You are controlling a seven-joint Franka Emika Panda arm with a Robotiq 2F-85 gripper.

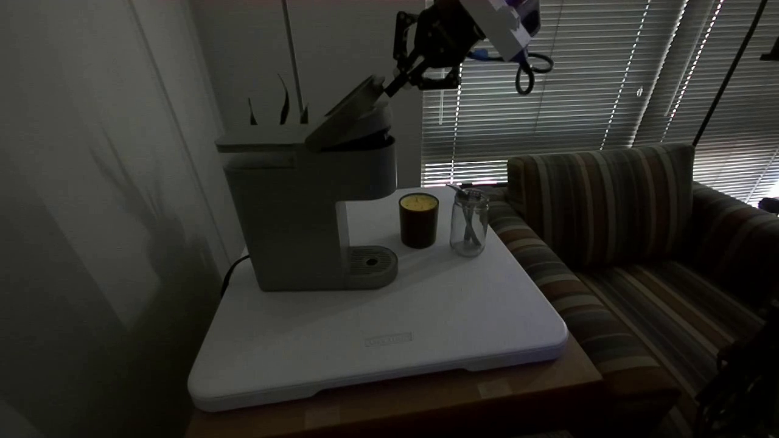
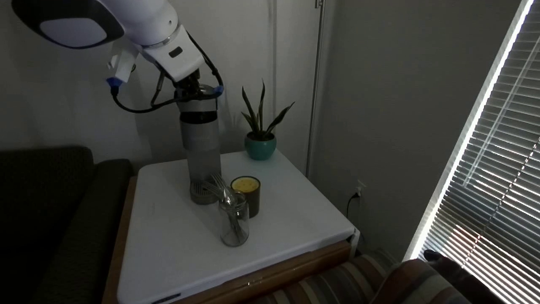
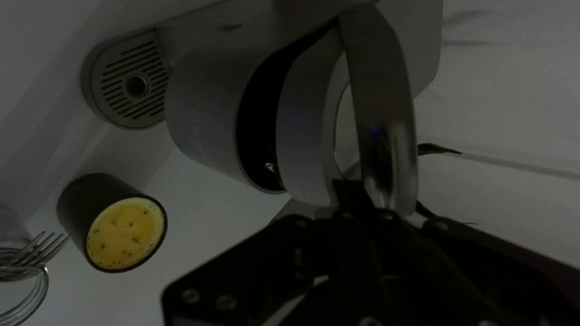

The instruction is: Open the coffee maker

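The grey coffee maker (image 1: 286,225) stands on the white tabletop and also shows in an exterior view (image 2: 200,137) and the wrist view (image 3: 204,108). Its top lid (image 1: 359,112) is tilted up, with a dark gap between lid and body. In the wrist view the lid (image 3: 303,122) carries a shiny arched handle (image 3: 380,95). My gripper (image 1: 389,91) has its fingers together. In the wrist view the fingertips (image 3: 350,192) sit between the lid's top and the handle, at the handle's edge. In an exterior view the arm partly hides the gripper and lid (image 2: 198,105).
A dark candle jar (image 1: 419,222) and a glass jar with cutlery (image 1: 468,225) stand beside the drip tray (image 1: 372,261). A potted plant (image 2: 260,145) stands on the white tabletop (image 2: 168,253). A wall is behind the coffee maker, and a striped armchair (image 1: 602,207) adjoins the table.
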